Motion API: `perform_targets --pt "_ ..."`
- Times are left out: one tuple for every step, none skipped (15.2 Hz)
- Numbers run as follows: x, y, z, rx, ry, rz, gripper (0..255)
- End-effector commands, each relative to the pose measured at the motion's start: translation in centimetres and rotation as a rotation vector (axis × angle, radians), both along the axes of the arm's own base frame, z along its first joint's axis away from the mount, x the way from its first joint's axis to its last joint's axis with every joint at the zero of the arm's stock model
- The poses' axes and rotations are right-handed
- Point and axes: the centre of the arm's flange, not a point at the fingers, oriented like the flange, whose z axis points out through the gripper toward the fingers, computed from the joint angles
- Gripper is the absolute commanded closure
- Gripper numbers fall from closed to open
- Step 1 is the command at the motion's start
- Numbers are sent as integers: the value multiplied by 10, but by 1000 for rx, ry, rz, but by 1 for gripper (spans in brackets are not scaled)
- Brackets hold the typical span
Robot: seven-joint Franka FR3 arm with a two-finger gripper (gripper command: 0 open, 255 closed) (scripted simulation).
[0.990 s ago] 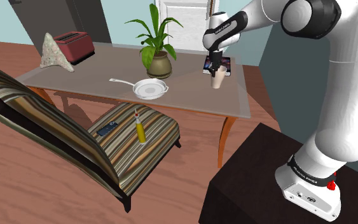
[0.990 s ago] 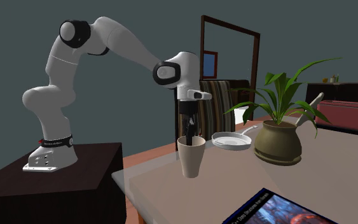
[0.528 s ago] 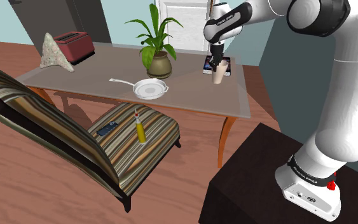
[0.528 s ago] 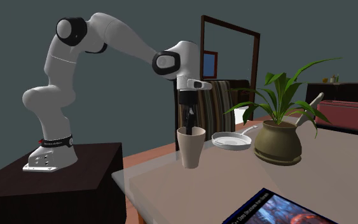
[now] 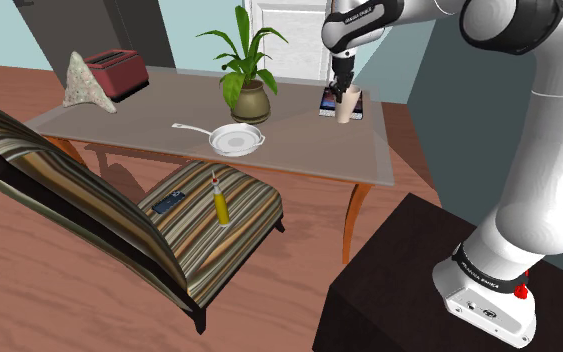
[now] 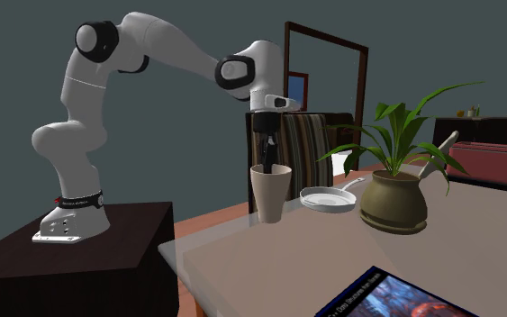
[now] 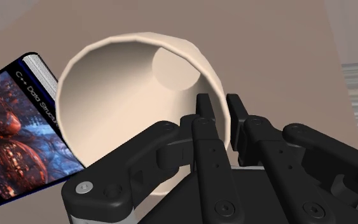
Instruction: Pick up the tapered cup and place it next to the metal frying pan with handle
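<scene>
- Clamped in the black 2-finger gripper [image 7: 220, 105]: the beige tapered cup [image 7: 133, 95], pinched at its rim wall, 1 finger inside, 1 outside.
- Hanging upright, mouth up, apparently clear of the grey-brown table [image 5: 309, 150], near the colourful-covered book [image 7: 18, 127].
- Toward the shoulder view's left from the cup, and nearer that camera: the pale metal frying pan with handle [image 5: 235, 139], well apart.
- Pan handle pointing left, round side facing the cup.
- Between them, bare tabletop; probably room enough to set down.
- Just behind the pan: a leafy plant in a brown pot [image 5: 250, 100], worth skirting.
</scene>
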Motion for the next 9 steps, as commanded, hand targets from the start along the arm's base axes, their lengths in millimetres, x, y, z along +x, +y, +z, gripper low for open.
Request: perform_targets --pt "1 0 11 0 0 0 255" --pt "1 0 16 0 0 0 255" --pt "1 0 21 0 0 0 255" --pt "1 0 27 0 0 0 255" --pt "1 0 32 0 0 0 255" --pt "1 0 37 0 0 0 255" --pt "1 0 42 0 0 0 255" --pt "1 0 48 0 0 0 255" --pt "1 0 53 0 0 0 255"
